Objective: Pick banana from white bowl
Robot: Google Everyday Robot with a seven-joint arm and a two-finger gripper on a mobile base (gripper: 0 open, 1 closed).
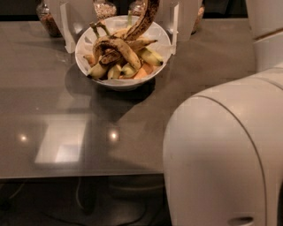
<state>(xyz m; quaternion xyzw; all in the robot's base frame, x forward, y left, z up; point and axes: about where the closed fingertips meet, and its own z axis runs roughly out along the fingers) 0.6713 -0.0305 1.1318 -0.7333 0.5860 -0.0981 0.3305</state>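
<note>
The white bowl [84, 48] stands on the grey table at the top centre of the camera view, piled with several bananas. One long, brown-spotted banana [147, 16] leans to the right over the pile, and its upper end runs off the top edge. Short greenish-yellow bananas [149, 56] lie lower in the bowl. My gripper [132, 5] is out of view beyond the top edge, with white parts standing on either side of the bowl. Its hold on the banana is cut off by the frame.
Glass jars [46, 17] of dry goods stand behind the bowl at the table's far edge. My own white arm housing [221, 154] fills the lower right and hides that part of the table [66, 132]. The table's front edge runs along the bottom left.
</note>
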